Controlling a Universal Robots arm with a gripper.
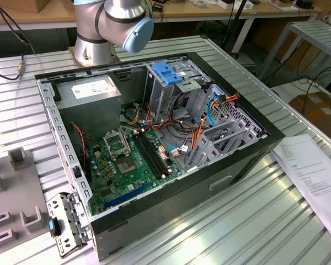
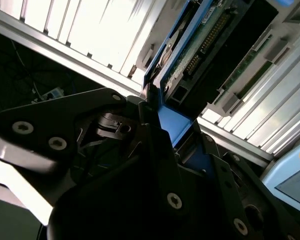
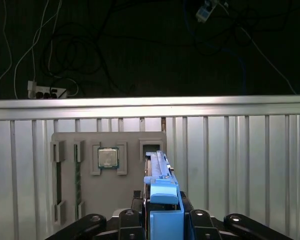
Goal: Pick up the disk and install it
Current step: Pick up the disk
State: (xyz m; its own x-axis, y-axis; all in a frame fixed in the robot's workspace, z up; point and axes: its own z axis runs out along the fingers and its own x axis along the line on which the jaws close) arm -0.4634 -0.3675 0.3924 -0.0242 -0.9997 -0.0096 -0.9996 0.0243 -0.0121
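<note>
An open computer case [image 1: 220, 190] sits mid-counter [image 1: 265, 232], a paper sheet [image 1: 314, 174] at one edge, a perforated bracket [image 1: 67, 223] beside the case's corner.

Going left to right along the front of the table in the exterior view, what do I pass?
Grey fixture plate → perforated bracket with blue knob → open computer case → printed paper sheet.

Open computer case [image 1: 209, 187] on slatted table [image 1: 237, 232]; arm base [image 1: 113, 22] behind; paper sheet [image 1: 311, 171] beside case.
</note>
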